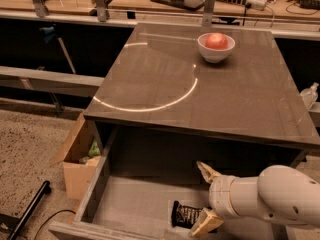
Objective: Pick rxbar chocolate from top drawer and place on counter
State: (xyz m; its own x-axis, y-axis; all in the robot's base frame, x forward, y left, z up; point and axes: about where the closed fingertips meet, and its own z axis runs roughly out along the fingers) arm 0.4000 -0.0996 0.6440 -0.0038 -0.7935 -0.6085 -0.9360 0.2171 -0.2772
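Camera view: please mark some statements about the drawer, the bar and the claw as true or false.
1. The rxbar chocolate lies in the top drawer. True.
2. The white bowl on the counter holds a round reddish fruit. True.
3. The claw is shut above the counter. False: it is open, low in the top drawer beside the rxbar chocolate.
4. The top drawer is closed. False: it stands pulled out.
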